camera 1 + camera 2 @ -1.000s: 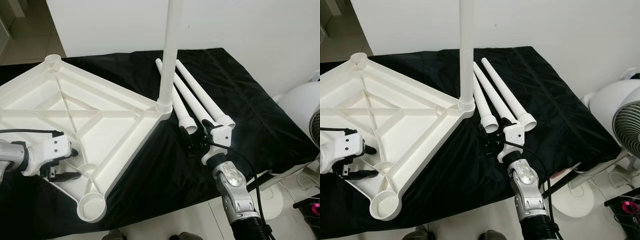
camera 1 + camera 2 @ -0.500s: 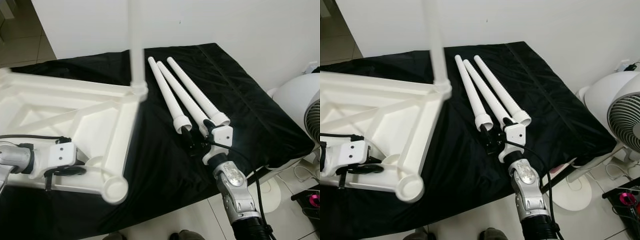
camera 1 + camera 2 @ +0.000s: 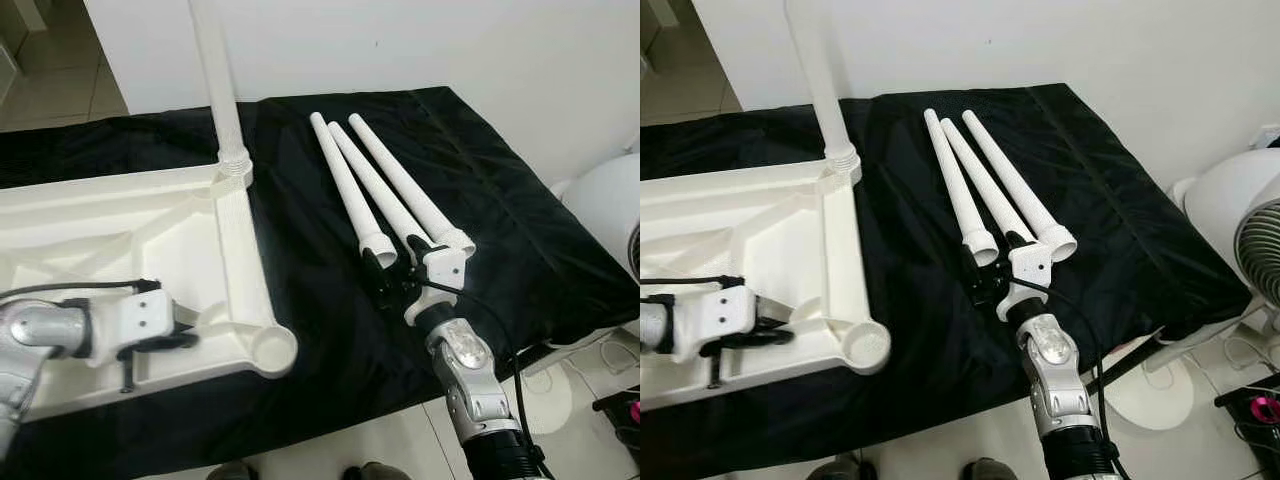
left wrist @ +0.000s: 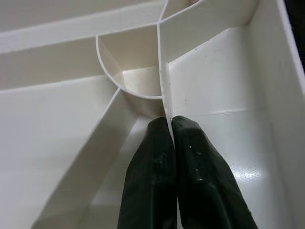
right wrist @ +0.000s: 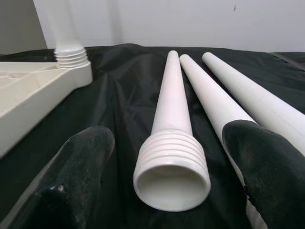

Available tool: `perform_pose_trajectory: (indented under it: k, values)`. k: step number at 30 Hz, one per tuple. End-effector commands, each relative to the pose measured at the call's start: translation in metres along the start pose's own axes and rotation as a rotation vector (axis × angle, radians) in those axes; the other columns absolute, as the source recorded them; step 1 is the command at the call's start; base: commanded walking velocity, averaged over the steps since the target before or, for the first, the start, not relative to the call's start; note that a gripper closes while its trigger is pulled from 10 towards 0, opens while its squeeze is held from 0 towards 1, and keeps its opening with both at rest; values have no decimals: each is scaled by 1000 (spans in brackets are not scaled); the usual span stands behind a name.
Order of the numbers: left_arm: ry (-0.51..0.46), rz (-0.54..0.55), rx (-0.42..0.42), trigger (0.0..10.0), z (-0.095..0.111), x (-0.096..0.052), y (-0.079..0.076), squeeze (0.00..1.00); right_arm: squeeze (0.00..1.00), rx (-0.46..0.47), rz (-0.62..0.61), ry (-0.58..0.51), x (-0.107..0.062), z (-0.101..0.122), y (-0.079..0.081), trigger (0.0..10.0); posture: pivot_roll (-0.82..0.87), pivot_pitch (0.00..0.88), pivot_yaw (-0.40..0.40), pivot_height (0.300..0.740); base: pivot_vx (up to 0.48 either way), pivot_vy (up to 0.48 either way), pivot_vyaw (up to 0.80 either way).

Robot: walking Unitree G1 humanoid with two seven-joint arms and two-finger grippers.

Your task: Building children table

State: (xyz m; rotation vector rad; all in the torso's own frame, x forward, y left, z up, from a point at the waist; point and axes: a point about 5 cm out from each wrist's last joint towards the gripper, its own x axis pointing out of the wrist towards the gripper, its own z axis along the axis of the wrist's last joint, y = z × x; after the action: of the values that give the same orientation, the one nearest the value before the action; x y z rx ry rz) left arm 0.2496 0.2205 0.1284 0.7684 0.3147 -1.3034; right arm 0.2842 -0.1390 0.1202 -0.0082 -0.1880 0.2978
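The white table top (image 3: pixel 232 262) lies upside down on the black cloth, on my left. One white leg (image 3: pixel 214 70) stands upright, screwed into its far corner. An empty socket (image 3: pixel 268 351) forms the near corner. My left gripper (image 3: pixel 184 337) is shut on a thin rib of the table top (image 4: pixel 162 71), just beside that socket. Three loose white legs (image 3: pixel 375 185) lie side by side on the cloth. My right gripper (image 3: pixel 392 281) is open, its fingers on either side of the threaded end of the leftmost loose leg (image 5: pixel 172 157).
The black cloth (image 3: pixel 500 230) covers the work surface up to a white wall. A white fan (image 3: pixel 1246 235) stands off the right edge. Tiled floor (image 3: pixel 1180 440) lies below the near edge, with a cable and a pink object (image 3: pixel 1262 409).
The table top has swung round in my left gripper: the corner with the upright leg went left and away, the empty socket corner came right. The right gripper kept its place.
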Motion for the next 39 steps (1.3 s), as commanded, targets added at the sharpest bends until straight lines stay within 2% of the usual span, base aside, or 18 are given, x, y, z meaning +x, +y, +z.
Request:
perform_pose_trajectory:
  k: [1, 2, 3, 4, 5, 6, 10, 12, 13, 14, 17, 20, 22, 24, 25, 28, 36, 39]
  values:
    - [-24, 101, 14, 10000, 5, 17, -3, 0, 0, -3, -12, 12, 0, -2, -1, 10000, -18, 76, 4, 740, 0, 0, 0]
    - [-24, 117, 22, 10000, 6, 20, -2, 0, 0, -3, -13, 11, 0, -2, -1, 10000, -18, 76, 4, 740, 0, 0, 0]
    - [-34, 149, 16, 10000, 9, 24, 0, 90, 0, -3, -17, 11, 0, -2, -1, 10000, -17, 75, 4, 740, 0, 0, 0]
    - [-34, 149, 16, 10000, 9, 24, 0, 90, 0, -3, -17, 11, 0, -2, -1, 10000, -17, 75, 4, 740, 0, 0, 0]
    - [-46, 179, 10, 10000, 11, 27, 3, 306, 0, -2, -20, 10, 0, -2, -2, 10000, -16, 76, 5, 740, 0, 0, 0]
    - [-54, 221, -11, 10000, 13, 29, 7, 1000, 0, -1, -24, 10, 0, -2, -2, 10000, -17, 75, 6, 740, 0, 0, 0]
    - [-52, 317, -32, 10000, 14, 31, 17, 1000, 0, 1, -30, 8, 1, -1, -2, 10000, -16, 75, 9, 740, 0, 0, 0]
    - [-52, 317, -32, 10000, 14, 31, 17, 1000, 0, 1, -30, 8, 1, -1, -2, 10000, -16, 75, 9, 740, 0, 0, 0]
    - [-33, 384, -32, 10000, 13, 30, 22, 1000, 0, 2, -31, 7, 1, -1, -2, 10000, -16, 76, 10, 740, 0, 0, 0]
    - [-22, 444, -51, 10000, 13, 29, 28, 0, 0, 4, -32, 6, 1, -1, -1, 10000, -15, 76, 13, 740, 0, 0, 0]
    - [1, 559, -125, 10000, 12, 26, 39, 0, 0, 9, -36, 4, 0, -1, 0, 10000, -16, 74, 17, 740, 0, 0, 0]
    - [0, 586, -135, 10000, 13, 25, 40, 0, 0, 10, -39, 2, 0, -1, 0, 10000, -16, 71, 20, 740, 0, 0, 0]
    - [-27, 617, -163, 10000, 15, 23, 41, 0, 0, 13, -44, 0, 1, -1, 0, 10000, -16, 69, 24, 740, 0, 0, 0]
    - [-107, 718, -190, 10000, 24, 17, 44, 0, 0, 26, -58, -9, 3, 1, 0, 10000, -13, 63, 25, 740, 0, 0, 0]
    - [-107, 718, -190, 10000, 24, 17, 44, 0, 0, 26, -58, -9, 3, 1, 0, 10000, -13, 63, 25, 740, 0, 0, 0]
    - [-156, 836, -257, 10000, 27, 8, 48, 0, 0, 30, -64, -17, 5, 2, 1, 10000, -13, 55, 26, 740, 0, 0, 0]
    - [-173, 854, -319, 10000, 28, 8, 40, 0, 0, 32, -63, -18, 5, 2, 2, 10000, -9, 48, 22, 740, 0, 0, 0]
    - [-237, 829, -310, 10000, 33, 8, 32, 0, 0, 35, -61, -16, 4, 2, 2, 10000, -7, 53, 17, 740, 0, 0, 0]
